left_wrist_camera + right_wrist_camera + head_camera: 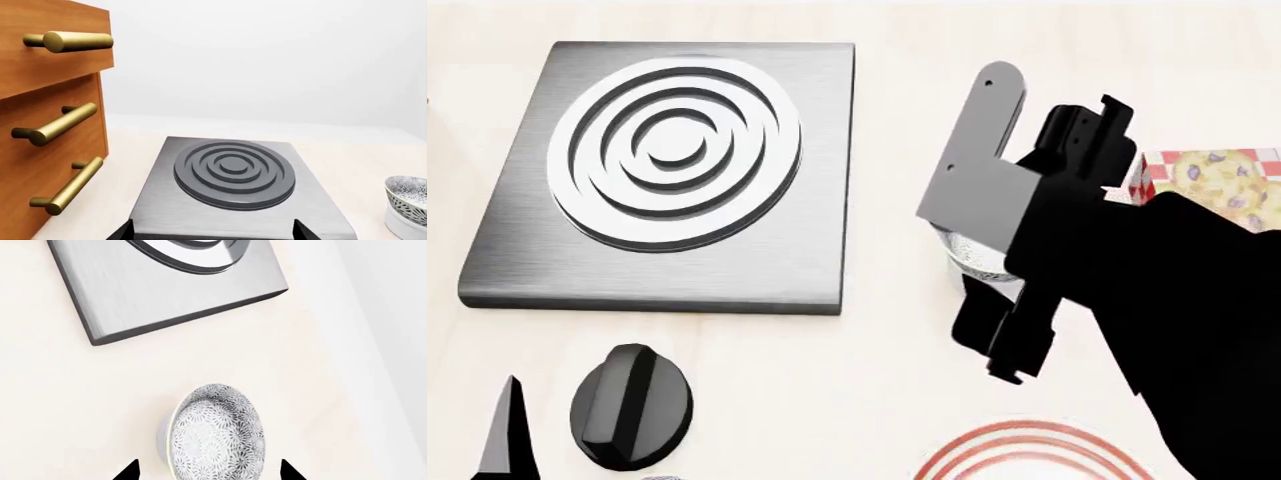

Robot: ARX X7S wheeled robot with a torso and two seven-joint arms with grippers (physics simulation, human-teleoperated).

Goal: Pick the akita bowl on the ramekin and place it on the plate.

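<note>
The akita bowl (217, 432), speckled black and white, rests on the white ramekin (164, 435), whose rim shows at one side. My right gripper (210, 472) is open, one dark fingertip on each side of the bowl, neither touching it. In the head view my right arm (1121, 290) hides nearly all of the bowl (965, 256). The plate (1028, 452) with red rings lies at the near edge, just in front of that arm. In the left wrist view the bowl (407, 192) and ramekin (402, 225) show far to one side. My left gripper (213, 234) is open in front of the burner, holding nothing.
A grey burner plate (681, 170) with raised rings lies on the pale counter, a black knob (630, 405) in front of it. Wooden drawers (47, 145) with brass handles stand beside the burner. A red checked box (1214, 180) sits behind my right arm.
</note>
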